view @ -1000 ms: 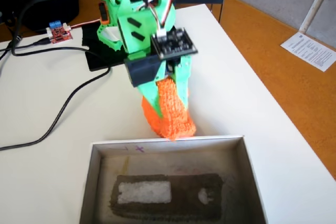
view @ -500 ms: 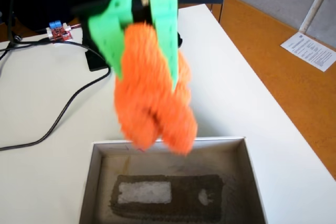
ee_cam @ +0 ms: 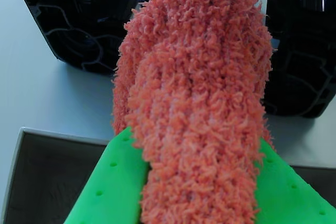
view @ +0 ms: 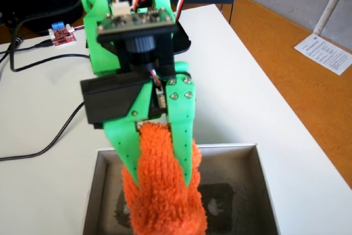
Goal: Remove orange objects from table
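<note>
The orange knitted cloth piece (view: 165,191) hangs between the fingers of my green gripper (view: 162,177), which is shut on it. In the fixed view it hangs over the open white-walled box (view: 258,174), its lower end down near the dark bottom. In the wrist view the fuzzy orange cloth (ee_cam: 199,108) fills the middle of the picture, with my green fingers (ee_cam: 110,182) on either side of it. The white table (view: 242,81) lies around the box.
The box's rim (ee_cam: 31,135) shows at the lower left of the wrist view. Black cables (view: 38,59) and a small red circuit board (view: 61,36) lie on the table at the back left. A black object (ee_cam: 73,19) stands behind. Orange-brown floor (view: 297,75) lies at right.
</note>
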Motion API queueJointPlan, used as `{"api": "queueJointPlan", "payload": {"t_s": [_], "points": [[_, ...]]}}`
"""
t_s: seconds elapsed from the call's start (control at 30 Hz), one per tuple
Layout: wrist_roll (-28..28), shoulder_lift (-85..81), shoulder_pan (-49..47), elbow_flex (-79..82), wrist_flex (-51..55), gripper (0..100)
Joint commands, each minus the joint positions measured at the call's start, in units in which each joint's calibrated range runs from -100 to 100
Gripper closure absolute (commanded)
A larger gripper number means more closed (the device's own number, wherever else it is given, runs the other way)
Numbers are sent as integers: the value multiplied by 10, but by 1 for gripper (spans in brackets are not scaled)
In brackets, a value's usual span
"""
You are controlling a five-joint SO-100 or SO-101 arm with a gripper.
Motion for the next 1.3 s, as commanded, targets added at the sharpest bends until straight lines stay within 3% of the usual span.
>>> {"api": "queueJointPlan", "payload": {"t_s": [0.0, 0.23, 0.3, 0.37, 0.43, 0.47, 0.57, 0.9, 0.97, 1.0, 1.03, 1.17, 1.23, 1.27], "points": [[1, -69, -83, 7, -27, 100], [56, -175, -461, 33, -157, 100], [72, -177, -527, 28, -177, 100], [92, -182, -614, 48, -212, 91], [109, -182, -648, 66, -222, 63], [112, -182, -661, 72, -225, 57], [115, -186, -668, 89, -233, 53], [93, -214, -629, 119, -236, 53], [6, -282, -529, 206, -179, 53], [6, -312, -480, 244, -121, 53], [3, -372, -371, 333, -15, 53], [4, -581, -98, 661, 70, 53], [2, -696, -39, 756, 123, 53], [0, -772, -18, 755, 253, 53]]}}
